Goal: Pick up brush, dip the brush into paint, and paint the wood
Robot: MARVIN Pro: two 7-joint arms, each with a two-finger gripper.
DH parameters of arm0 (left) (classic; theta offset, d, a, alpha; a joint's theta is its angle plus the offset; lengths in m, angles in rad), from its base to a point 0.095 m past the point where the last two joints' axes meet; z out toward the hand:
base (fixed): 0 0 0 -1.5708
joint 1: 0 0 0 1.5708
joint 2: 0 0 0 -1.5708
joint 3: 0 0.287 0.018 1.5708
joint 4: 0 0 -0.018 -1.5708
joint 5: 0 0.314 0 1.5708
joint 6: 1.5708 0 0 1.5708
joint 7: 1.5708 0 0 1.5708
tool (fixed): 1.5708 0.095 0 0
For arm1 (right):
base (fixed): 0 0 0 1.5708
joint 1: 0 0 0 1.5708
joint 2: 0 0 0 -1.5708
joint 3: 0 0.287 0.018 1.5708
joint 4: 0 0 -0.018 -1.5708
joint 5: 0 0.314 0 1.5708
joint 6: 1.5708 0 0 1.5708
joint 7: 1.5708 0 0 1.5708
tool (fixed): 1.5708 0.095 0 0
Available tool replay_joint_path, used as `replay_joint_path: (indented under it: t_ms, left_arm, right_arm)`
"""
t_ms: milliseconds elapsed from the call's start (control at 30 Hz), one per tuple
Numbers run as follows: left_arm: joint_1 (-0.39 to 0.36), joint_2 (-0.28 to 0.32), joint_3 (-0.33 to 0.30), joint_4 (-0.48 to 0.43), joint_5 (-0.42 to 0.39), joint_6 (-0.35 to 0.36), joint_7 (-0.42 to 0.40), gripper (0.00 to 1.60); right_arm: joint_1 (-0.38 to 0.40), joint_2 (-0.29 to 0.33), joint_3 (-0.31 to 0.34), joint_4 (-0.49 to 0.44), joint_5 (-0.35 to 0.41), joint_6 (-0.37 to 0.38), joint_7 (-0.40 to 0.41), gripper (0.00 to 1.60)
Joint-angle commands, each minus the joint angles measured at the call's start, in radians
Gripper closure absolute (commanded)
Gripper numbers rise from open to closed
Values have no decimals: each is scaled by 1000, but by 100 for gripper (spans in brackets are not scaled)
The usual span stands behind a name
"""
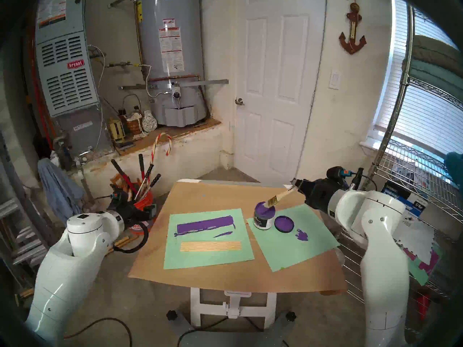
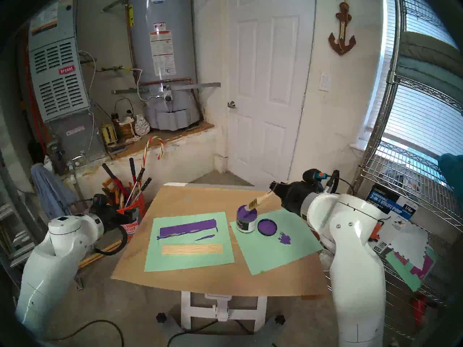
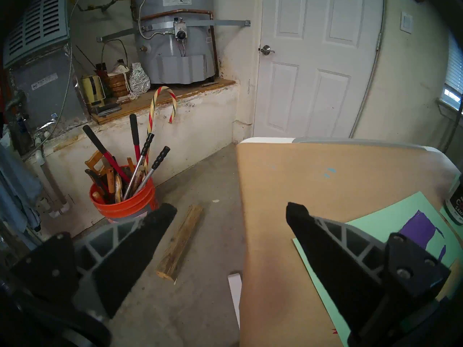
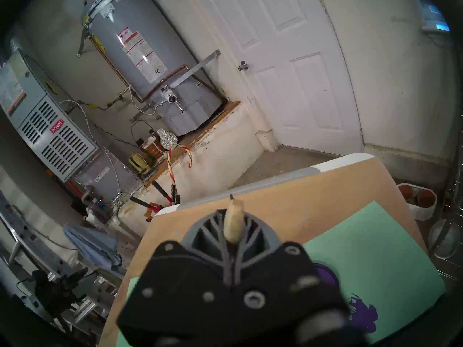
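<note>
My right gripper (image 1: 295, 185) is shut on the brush (image 1: 278, 198) near its handle end, which pokes out between the closed fingers (image 4: 234, 227). The brush slants down to the left, its bristles dipped in the purple paint (image 1: 263, 210) of the small open jar (image 1: 262, 221). The wood (image 1: 210, 246), a bare tan ribbed panel, lies on the left green sheet (image 1: 208, 260), below a purple bar-shaped smear (image 1: 205, 225). My left gripper (image 3: 229, 213) is open and empty, off the table's left edge above the floor.
The jar's lid (image 1: 283, 223), smeared purple, lies right of the jar on the right green sheet (image 1: 300, 248), beside a purple blot (image 1: 302, 235). Brown paper (image 1: 225, 279) covers the table. An orange bucket of tools (image 3: 125, 201) and a wood offcut (image 3: 179, 241) are on the floor at left. A wire shelf (image 1: 426, 188) stands at right.
</note>
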Motion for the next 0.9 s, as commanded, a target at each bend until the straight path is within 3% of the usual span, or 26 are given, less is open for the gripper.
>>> replay_joint_path:
  t_ms: [0, 867]
  left_arm:
    - [-4, 1, -10, -16, -2, -2, 2, 0]
    - [-4, 1, -10, -16, -2, -2, 2, 0]
  right_arm:
    - [4, -2, -4, -24, -3, -9, 2, 160]
    - [19, -26, 13, -8, 27, -10, -16, 160]
